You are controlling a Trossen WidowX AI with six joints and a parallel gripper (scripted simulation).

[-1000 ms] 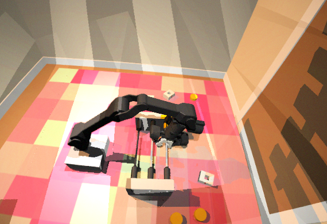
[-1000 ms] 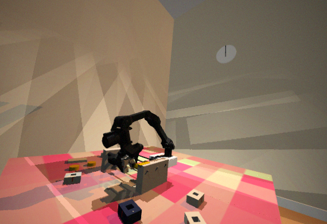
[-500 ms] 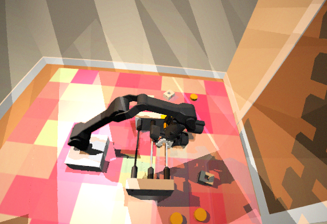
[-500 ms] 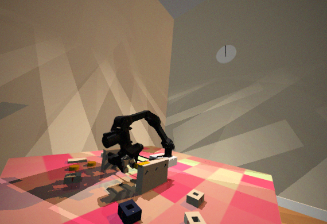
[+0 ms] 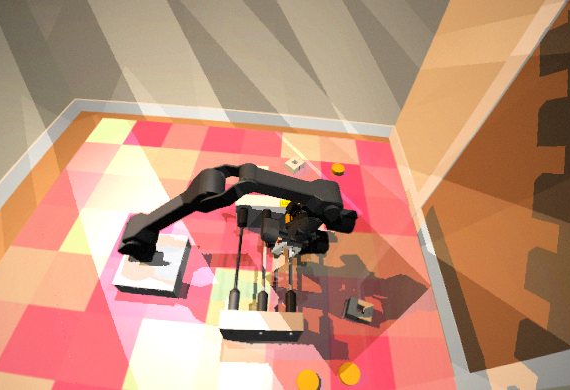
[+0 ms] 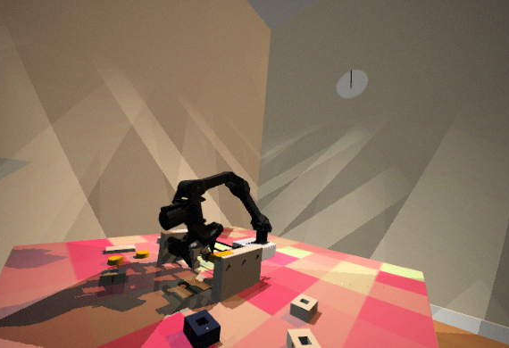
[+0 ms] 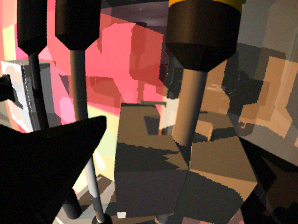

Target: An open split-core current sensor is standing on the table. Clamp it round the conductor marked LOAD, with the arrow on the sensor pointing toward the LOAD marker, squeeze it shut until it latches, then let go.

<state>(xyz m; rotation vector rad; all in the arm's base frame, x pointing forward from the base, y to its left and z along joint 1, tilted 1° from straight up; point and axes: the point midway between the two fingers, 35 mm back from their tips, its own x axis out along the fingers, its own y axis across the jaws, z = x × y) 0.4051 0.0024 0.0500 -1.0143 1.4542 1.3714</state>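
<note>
The split-core sensor (image 5: 283, 247) (image 7: 150, 175) sits around the conductor marked LOAD (image 5: 290, 272) (image 7: 192, 100), close to its yellow-banded end. In the wrist view its two grey-brown halves meet at a seam on the near side, with the conductor passing between them; whether it is latched cannot be told. No arrow can be made out. The yellow LOAD marker (image 5: 284, 203) (image 6: 224, 253) is on the rack block at that end. My gripper (image 5: 294, 239) (image 7: 164, 129) is open, one finger on each side of the sensor. A gap shows beside the left finger; contact at the right is unclear.
Two other conductors (image 5: 264, 270) (image 7: 77, 90) run parallel on one side, close to the left finger. Rack end blocks (image 5: 260, 320) (image 6: 241, 272) stand at both ends. Loose square blocks (image 5: 294, 165) (image 6: 202, 327) and yellow discs (image 5: 338, 169) (image 6: 115, 260) lie around the rack.
</note>
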